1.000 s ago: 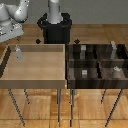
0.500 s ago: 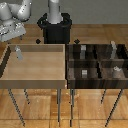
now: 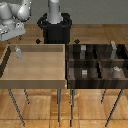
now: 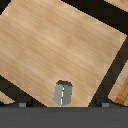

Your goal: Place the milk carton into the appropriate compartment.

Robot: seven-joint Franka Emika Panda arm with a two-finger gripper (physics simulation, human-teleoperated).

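Note:
The milk carton (image 3: 18,53) is a small pale grey-white box standing upright on the floor of the light wooden bin (image 3: 35,80), near its back corner at the exterior view's left. It also shows in the wrist view (image 4: 62,93). My gripper (image 3: 13,39) hangs above the carton on the white arm and is apart from it. In the wrist view the gripper (image 4: 63,104) is open and empty. Its two dark fingertips (image 4: 22,104) stand wide apart, with the carton below and between them.
A dark-brown divided tray (image 3: 98,62) with several compartments stands at the exterior view's right, beside the light bin. Small grey shapes (image 3: 85,73) sit in its compartments. The robot's black base (image 3: 55,27) is behind both. Both containers stand on thin metal legs.
No clear change. The arm stays over the bin's back corner and the carton has not moved.

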